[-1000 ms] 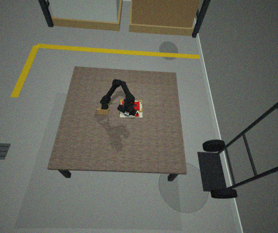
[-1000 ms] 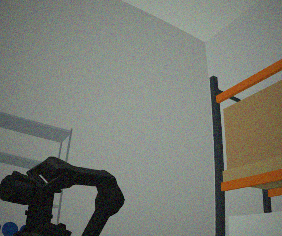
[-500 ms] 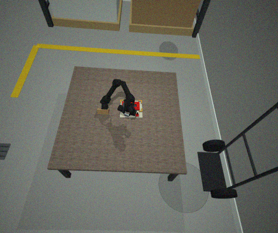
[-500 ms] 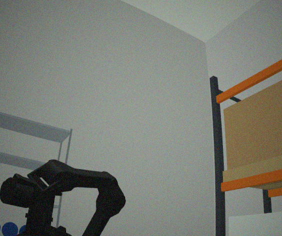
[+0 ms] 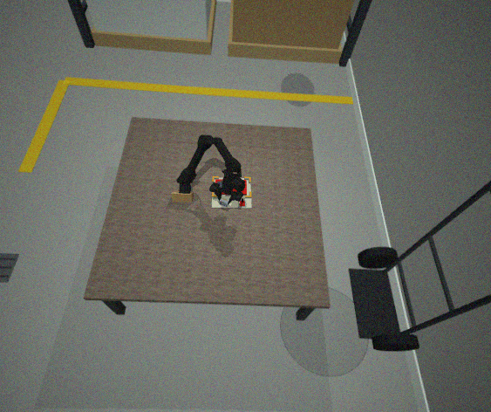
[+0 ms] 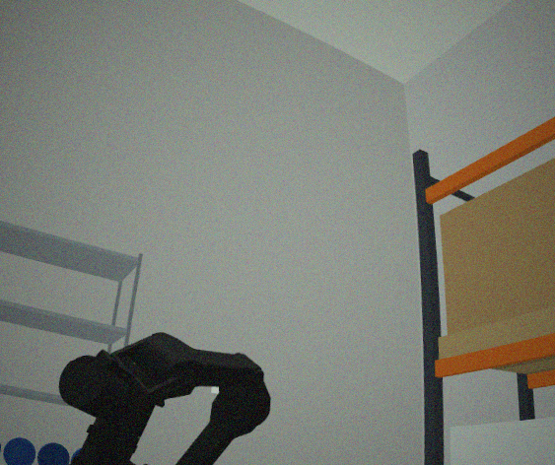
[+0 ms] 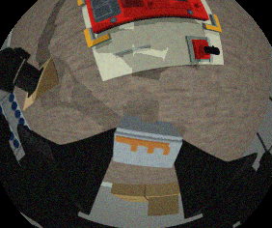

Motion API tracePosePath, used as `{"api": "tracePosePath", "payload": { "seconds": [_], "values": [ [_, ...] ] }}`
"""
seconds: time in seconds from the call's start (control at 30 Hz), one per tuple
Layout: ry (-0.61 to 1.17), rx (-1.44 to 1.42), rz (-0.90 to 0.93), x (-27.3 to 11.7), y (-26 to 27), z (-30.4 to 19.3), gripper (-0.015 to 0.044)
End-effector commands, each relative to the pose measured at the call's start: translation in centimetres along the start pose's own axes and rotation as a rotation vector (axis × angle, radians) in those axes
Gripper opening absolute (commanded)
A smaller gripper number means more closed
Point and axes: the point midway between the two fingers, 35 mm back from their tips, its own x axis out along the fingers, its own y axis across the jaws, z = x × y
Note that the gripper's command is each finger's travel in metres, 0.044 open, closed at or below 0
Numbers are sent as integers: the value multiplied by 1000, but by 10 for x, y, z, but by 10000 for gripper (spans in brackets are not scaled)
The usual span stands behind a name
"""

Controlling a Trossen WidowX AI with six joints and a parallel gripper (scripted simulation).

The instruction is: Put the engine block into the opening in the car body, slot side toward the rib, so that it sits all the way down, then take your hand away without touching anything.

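The engine block [image 7: 148,151] [image 5: 224,201] is a pale blue-grey block with an orange comb-like mark on one face. My gripper [image 7: 148,144] is shut on it, with a black finger on each side. The block is held in the air. The red car body [image 7: 153,11] [image 5: 242,188] lies on a white board [image 7: 116,68] [image 5: 215,205], beyond the block in the wrist view. The top of that view cuts the car body off, and the arm covers much of it in the top view. I cannot make out the opening, the rib or the slot side.
Yellow corner brackets [image 7: 96,38] stand around the car body. A red part with a black knob [image 7: 202,49] sits on the board's near right corner in the wrist view. A wooden block [image 5: 181,197] [image 7: 48,82] is at the arm's base. The exterior view shows arm links [image 6: 240,400] and shelving.
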Motion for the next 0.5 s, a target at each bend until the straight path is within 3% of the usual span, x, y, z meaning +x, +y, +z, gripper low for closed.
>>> {"api": "tracePosePath", "payload": {
  "seconds": [0.0, 0.27, 0.47],
  "values": [
    [117, 5, 5, 2, 2, 4, 0],
    [384, 8, -4, 3, 1, 14, 0],
    [406, 9, -8, 3, 1, 14, 0]
  ]
}}
